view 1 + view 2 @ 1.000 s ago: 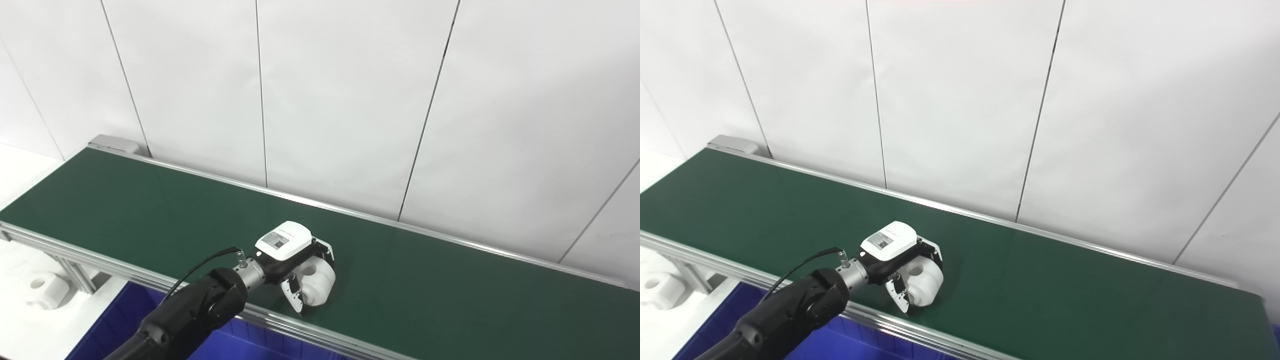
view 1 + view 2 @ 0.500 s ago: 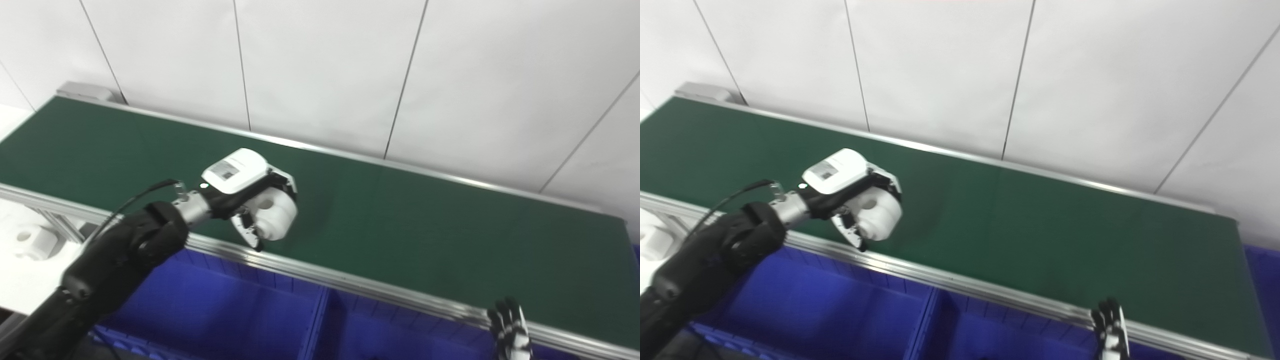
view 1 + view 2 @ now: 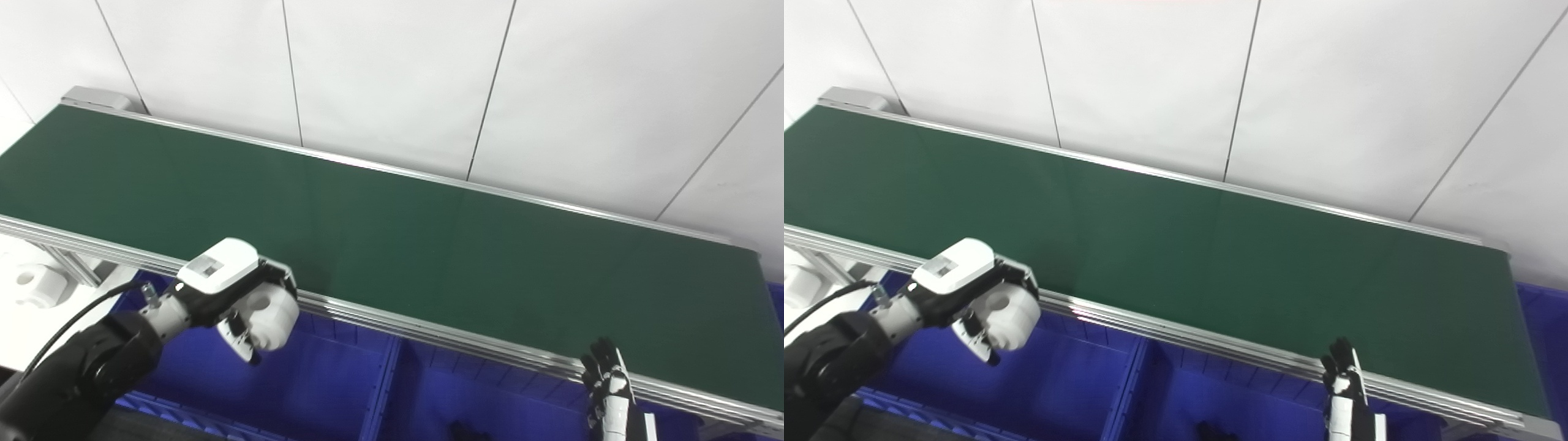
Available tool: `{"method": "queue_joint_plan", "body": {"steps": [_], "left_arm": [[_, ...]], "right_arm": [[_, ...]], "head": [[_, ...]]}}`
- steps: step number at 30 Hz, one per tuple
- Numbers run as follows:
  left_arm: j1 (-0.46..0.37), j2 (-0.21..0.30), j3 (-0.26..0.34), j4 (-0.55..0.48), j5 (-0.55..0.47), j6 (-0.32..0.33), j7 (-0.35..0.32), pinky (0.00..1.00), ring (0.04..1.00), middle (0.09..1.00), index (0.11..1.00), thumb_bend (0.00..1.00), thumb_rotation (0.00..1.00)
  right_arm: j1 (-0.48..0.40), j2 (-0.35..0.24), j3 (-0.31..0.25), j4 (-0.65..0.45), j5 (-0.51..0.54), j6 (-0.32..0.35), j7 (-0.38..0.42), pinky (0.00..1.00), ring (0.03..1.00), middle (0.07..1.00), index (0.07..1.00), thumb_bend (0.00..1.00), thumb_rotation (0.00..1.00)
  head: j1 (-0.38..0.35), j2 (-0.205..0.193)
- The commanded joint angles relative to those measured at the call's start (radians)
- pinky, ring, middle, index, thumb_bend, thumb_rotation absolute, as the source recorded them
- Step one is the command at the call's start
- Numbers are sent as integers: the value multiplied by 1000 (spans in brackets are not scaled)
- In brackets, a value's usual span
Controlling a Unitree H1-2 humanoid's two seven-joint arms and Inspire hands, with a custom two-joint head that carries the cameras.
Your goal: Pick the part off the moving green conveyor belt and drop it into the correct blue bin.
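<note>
The left hand (image 3: 236, 300), grasping the white part (image 3: 269, 315) above the left blue bin (image 3: 318, 392), could drop it onto the divider if it releases off-centre.

I'm looking into what reads as a factory-style test cell or robotics lab. A long green conveyor belt (image 3: 429, 245) in an aluminium frame (image 3: 441, 334) runs along plain white wall panels (image 3: 392, 73), and blue plastic bins (image 3: 306, 392) sit in a row below the belt's near edge.
</note>
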Motion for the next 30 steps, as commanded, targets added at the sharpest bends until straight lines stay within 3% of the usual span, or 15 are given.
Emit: {"method": "queue_joint_plan", "body": {"steps": [1,5,6,7,9,10,11,12,14,22,27,29,30], "left_arm": [[-16,29,22,-11,3,-23,38,403,479,495,486,523,0],[-16,46,21,-23,-1,-8,-2,408,480,489,494,523,0],[-16,52,19,-26,-4,-4,-15,429,499,532,493,523,30],[-15,62,15,-39,-3,16,-50,488,560,598,553,676,120],[-15,85,2,-64,14,46,-115,547,621,652,627,859,209],[-16,97,-4,-75,25,57,-143,662,728,754,731,944,371],[-17,109,-11,-90,42,78,-182,692,755,779,757,965,412],[-17,118,-15,-102,53,94,-209,795,844,862,837,987,494],[-14,123,-13,-133,54,133,-254,861,904,922,894,999,541],[14,116,18,-215,-1,188,-308,868,934,954,932,1000,606],[55,79,83,-310,-207,246,-327,878,939,971,950,1000,586],[68,61,101,-342,-278,272,-329,853,936,982,964,1000,632],[82,28,112,-376,-347,307,-326,837,949,990,980,1000,645]], "right_arm": [[-17,9,5,-21,-7,-5,-2,964,939,939,937,741,937],[-20,10,7,-17,-12,-5,-3,965,937,935,934,758,939],[-20,12,7,-18,-12,-4,-3,962,936,936,933,757,937],[-19,13,8,-18,-14,-3,-5,960,937,938,936,751,940],[-19,17,10,-19,-13,-2,-6,960,939,940,939,744,944],[-19,18,10,-19,-11,-1,-6,966,942,943,940,733,941],[-20,19,10,-16,-11,-4,-6,967,943,944,941,731,941],[-21,20,11,-13,-11,-7,-6,966,943,944,942,721,945],[-24,21,13,-7,-19,-15,-9,965,940,941,942,719,951],[-28,24,15,-8,-21,-13,-11,965,940,940,942,733,954],[-37,21,14,1,-18,-18,-12,958,935,937,937,753,952],[-41,20,14,4,-18,-16,-12,958,936,939,938,745,955],[-43,22,14,5,-17,-14,-13,959,937,938,938,741,953]], "head": [[4,-1],[-2,-2],[-2,-2],[-4,-1],[-4,-1],[-4,-1],[-4,-1],[-4,-1],[-6,-1],[-1,0],[3,-1],[4,-2],[5,-3]]}}
